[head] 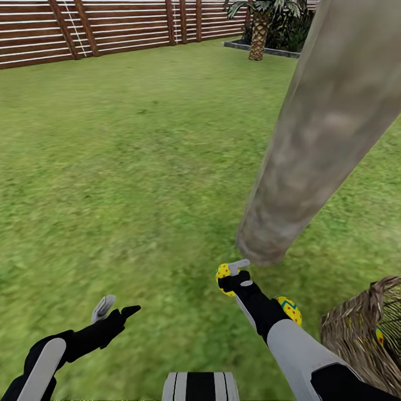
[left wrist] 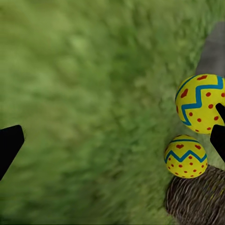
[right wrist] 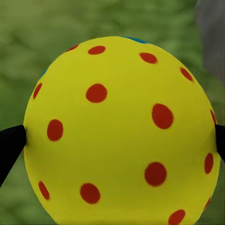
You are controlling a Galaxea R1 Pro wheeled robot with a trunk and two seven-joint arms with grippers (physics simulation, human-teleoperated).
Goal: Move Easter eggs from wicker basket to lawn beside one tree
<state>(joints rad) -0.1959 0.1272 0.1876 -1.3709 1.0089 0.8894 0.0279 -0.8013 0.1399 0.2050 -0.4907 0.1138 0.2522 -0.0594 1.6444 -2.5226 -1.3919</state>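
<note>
Easter egg clamped in right gripper beside tree, wicker basket holding another, left gripper wide open

The mottled green grass lawn carries a thick pale grey-brown tree trunk right of centre, a yellow red-dotted egg below it, and a brown wicker basket at lower right.

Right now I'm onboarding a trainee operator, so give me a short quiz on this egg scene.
1. True or false: the right arm's jaws are shut on an egg.
2. The loose egg beside the right arm rests on: A) the lawn; B) a table; C) a paved path.
3. Fill in: the left arm's jaws are ____ and hold nothing.

Key: 1 true; 2 A; 3 open.
</note>
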